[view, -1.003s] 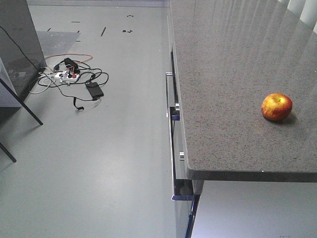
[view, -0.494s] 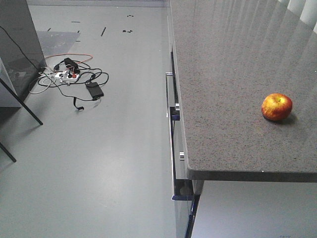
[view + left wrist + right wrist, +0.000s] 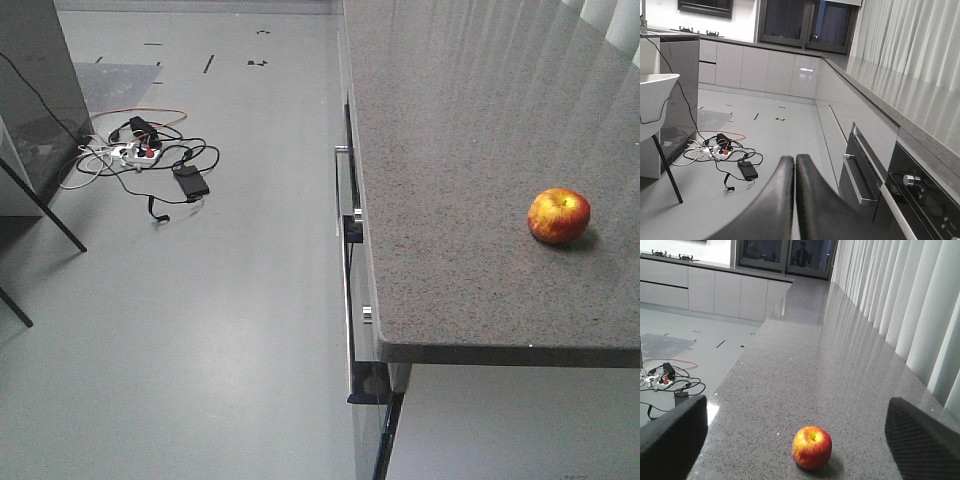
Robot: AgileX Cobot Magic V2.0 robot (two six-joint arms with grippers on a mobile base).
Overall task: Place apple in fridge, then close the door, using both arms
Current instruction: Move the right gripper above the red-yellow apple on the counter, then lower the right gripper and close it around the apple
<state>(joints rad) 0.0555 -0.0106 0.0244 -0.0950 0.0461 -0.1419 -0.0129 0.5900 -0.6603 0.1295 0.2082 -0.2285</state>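
The apple (image 3: 559,215), red with yellow patches, sits upright on the speckled grey countertop (image 3: 460,130) near its right side. In the right wrist view the apple (image 3: 812,447) lies low in the frame, between my right gripper's (image 3: 796,407) two wide-apart fingers (image 3: 922,440). The gripper is open, empty and short of the apple. My left gripper (image 3: 794,160) is shut and empty, hanging over the floor beside the cabinet fronts. No fridge or door is recognisable in view. Neither arm shows in the front view.
The countertop's front edge (image 3: 500,352) overhangs drawers with metal handles (image 3: 342,200). An oven front with knobs (image 3: 912,180) is to the left gripper's right. Cables and a power strip (image 3: 140,155) lie on the floor. A dark grey block (image 3: 35,90) and chair legs (image 3: 45,205) stand at the left.
The apple has not moved. The countertop's front edge sits at the same height in the front view as before.
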